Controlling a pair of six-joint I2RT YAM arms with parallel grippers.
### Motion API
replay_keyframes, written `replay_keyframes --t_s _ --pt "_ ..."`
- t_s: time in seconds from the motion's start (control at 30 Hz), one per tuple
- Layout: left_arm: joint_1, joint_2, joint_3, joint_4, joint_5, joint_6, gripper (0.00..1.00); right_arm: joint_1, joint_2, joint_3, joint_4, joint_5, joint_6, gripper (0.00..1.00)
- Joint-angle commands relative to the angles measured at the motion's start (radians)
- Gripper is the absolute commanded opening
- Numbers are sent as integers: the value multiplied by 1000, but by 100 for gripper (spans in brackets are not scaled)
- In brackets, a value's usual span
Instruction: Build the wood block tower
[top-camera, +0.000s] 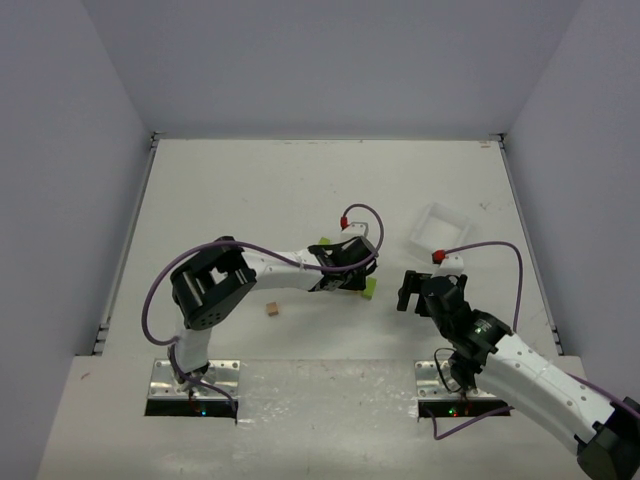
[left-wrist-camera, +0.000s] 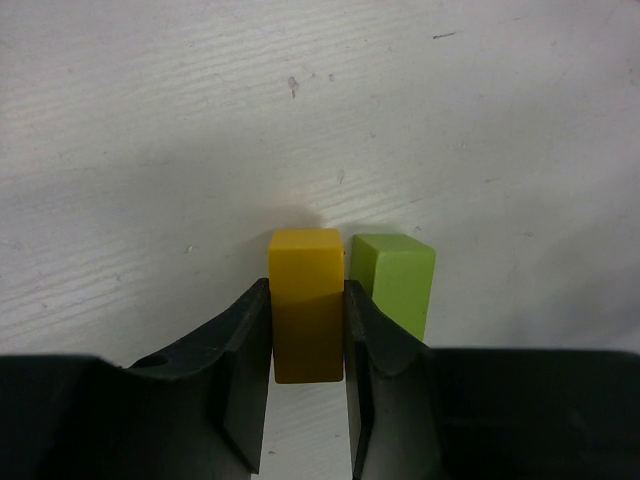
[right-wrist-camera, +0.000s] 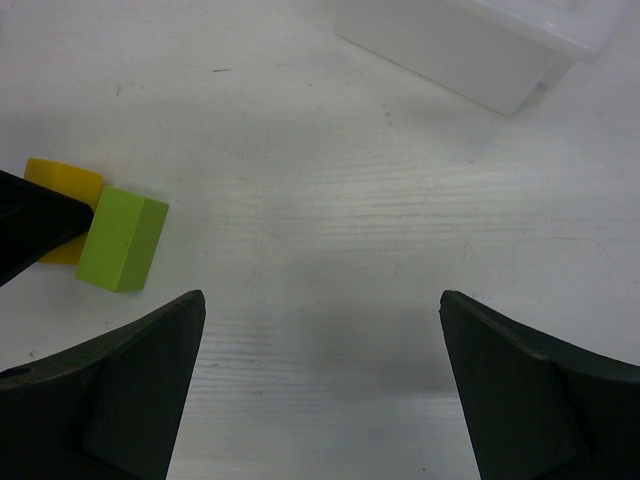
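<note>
My left gripper (left-wrist-camera: 307, 335) is shut on a yellow wood block (left-wrist-camera: 307, 290), which it holds by its long sides down near the table. A lime green block (left-wrist-camera: 395, 280) stands right beside the yellow one, just outside the right finger. From above, the left gripper (top-camera: 352, 278) covers the yellow block, and the green block (top-camera: 370, 288) shows at its tip. A plain tan block (top-camera: 272, 310) lies alone below the left forearm. My right gripper (right-wrist-camera: 320, 310) is open and holds nothing. It sits right of the green block (right-wrist-camera: 122, 240) and the yellow block (right-wrist-camera: 62, 185). No tower is in view.
A white square tray (top-camera: 440, 230) stands at the back right, and its wall (right-wrist-camera: 470, 50) is ahead of my right gripper. A second lime green bit (top-camera: 322, 243) peeks out behind the left arm. Grey walls close in the table on three sides.
</note>
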Motion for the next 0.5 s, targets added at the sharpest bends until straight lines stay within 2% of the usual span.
replay_keyframes --t_s 0.0,0.47 --pt "-2 0 -13 32 7 9 21 -1 1 17 15 35 18 99" --pt "-2 10 -9 29 10 9 34 0 7 20 12 29 15 99"
